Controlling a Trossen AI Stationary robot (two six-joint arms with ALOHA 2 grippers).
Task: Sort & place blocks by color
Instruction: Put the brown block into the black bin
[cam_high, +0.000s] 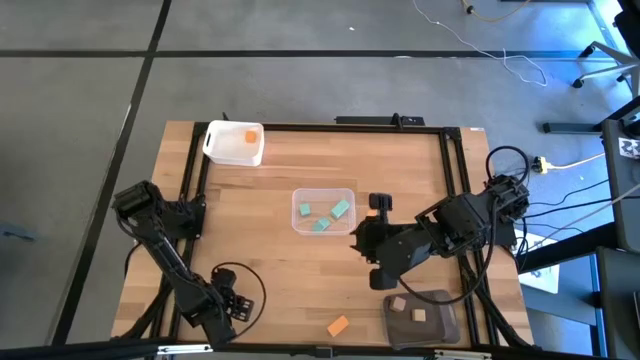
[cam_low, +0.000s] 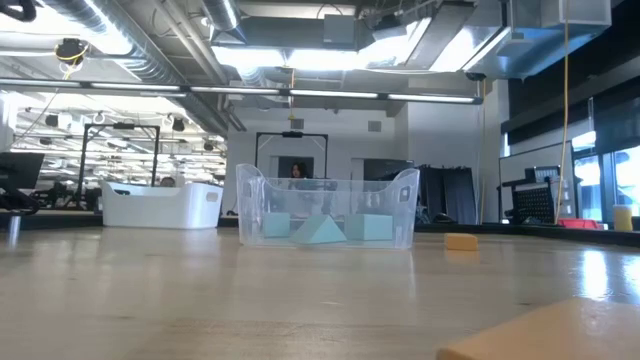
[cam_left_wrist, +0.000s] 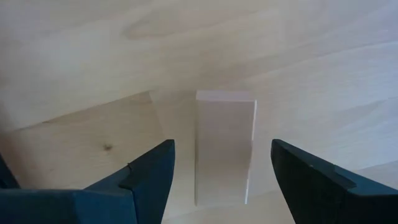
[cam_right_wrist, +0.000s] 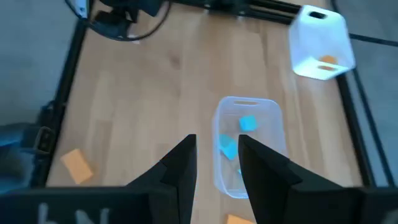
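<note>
My left gripper is wide open, low over a pale tan block that lies on the surface between my fingers. My right gripper hangs narrow and empty above the clear tub with teal blocks. Two orange blocks lie loose, another sits in the white tub, and tan ones in the grey tub. I think I am nearly done.

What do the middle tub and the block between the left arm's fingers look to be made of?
The middle tub looks like clear glossy plastic: the teal blocks and the room show through its walls. The pale block looks like unpainted, matte wood, though any grain is too faint to see.
</note>
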